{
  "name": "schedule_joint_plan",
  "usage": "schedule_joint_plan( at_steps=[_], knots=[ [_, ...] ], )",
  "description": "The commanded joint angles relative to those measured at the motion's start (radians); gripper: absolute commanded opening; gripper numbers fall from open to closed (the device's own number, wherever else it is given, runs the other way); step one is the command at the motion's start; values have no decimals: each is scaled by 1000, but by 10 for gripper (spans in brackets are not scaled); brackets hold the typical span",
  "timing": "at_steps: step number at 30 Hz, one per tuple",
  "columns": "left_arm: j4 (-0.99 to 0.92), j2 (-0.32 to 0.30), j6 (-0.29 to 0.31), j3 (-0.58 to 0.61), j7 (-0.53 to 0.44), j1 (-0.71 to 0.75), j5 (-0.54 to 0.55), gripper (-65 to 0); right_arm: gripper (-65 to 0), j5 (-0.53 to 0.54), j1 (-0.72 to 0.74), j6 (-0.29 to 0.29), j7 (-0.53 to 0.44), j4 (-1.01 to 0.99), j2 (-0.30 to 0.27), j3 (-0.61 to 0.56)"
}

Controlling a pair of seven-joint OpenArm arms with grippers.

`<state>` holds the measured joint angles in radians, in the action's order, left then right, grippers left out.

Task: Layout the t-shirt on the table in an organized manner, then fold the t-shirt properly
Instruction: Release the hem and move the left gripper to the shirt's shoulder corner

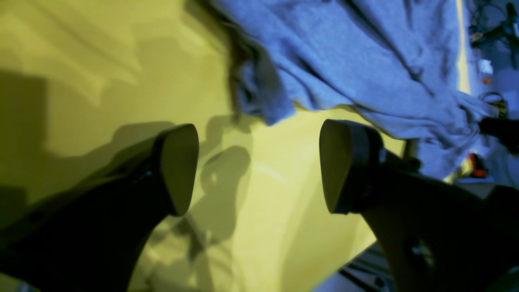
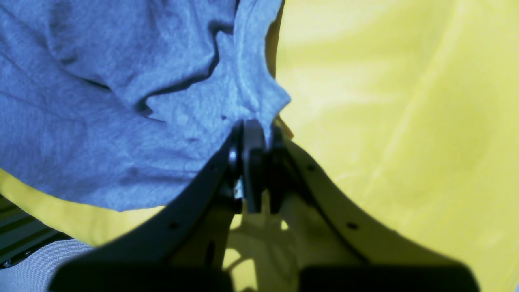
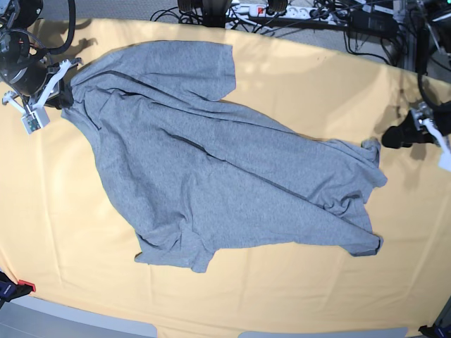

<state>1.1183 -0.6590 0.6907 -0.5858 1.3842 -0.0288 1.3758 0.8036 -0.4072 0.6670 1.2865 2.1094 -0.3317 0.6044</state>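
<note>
Pinching the t-shirt point(image 3: 211, 176) at upper left, my right pincer point(image 2: 254, 134) should pull outward slowly; the left pincer point(image 1: 259, 166), spread and empty, needs the bunched corner point(image 3: 370, 151) at right on the table point(image 3: 282, 296).

You won't find any readable text, label, brand or number in any view; the t-shirt point(image 3: 225, 179) shows only plain grey fabric, with no lettering on the side facing up.
</note>
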Motion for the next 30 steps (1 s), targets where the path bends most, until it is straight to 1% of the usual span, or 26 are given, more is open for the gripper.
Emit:
schedule_joint_plan(
  at_steps=[1,4,6,9,11,13,14,15,16,18,19,22,24,27,28,30],
  knots=[
    [14,-6,5,-9,-41,-19,-19,-175,-650,11,3,6,-18,18,-15,9],
    [14,49,5,-9,-119,-19,-126,-175,-650,11,3,3,-11,18,-15,9],
    [14,77,-11,-9,-165,-20,-183,-175,-650,11,3,3,-11,18,-15,9],
    [14,110,-36,-9,-232,-27,-229,-175,-650,11,3,3,-11,18,-15,9],
    [14,127,-37,-9,-223,-37,-246,-175,-650,11,3,3,-11,18,-15,9],
    [14,130,-37,8,-201,-38,-236,-178,-650,11,3,3,-10,18,-15,9],
    [14,129,-36,21,-187,-38,-234,-202,-650,11,3,3,-8,18,-15,9],
    [14,126,-36,34,-173,-38,-235,-255,-650,11,3,3,-9,18,-15,9],
    [14,124,-36,50,-169,-38,-235,-341,-650,11,3,3,-10,18,-15,9],
    [14,115,-36,87,-170,-38,-235,-565,-650,11,3,3,-11,18,-15,9],
    [14,109,-36,106,-172,-39,-234,-650,-650,11,3,3,-11,18,-15,9],
    [14,83,-36,134,-146,-62,-223,-650,-650,11,3,3,-12,18,-16,9],
    [14,53,-35,133,-88,-84,-144,-650,-650,11,3,3,-12,18,-21,9],
    [14,-3,-17,133,12,-109,52,-650,-650,11,3,3,-12,18,-40,9],
    [14,-19,-9,133,12,-117,108,-650,-650,11,3,3,-12,18,-48,9],
    [16,-49,-6,133,12,-119,108,-650,-650,11,4,3,-22,18,-58,9]
  ],
)
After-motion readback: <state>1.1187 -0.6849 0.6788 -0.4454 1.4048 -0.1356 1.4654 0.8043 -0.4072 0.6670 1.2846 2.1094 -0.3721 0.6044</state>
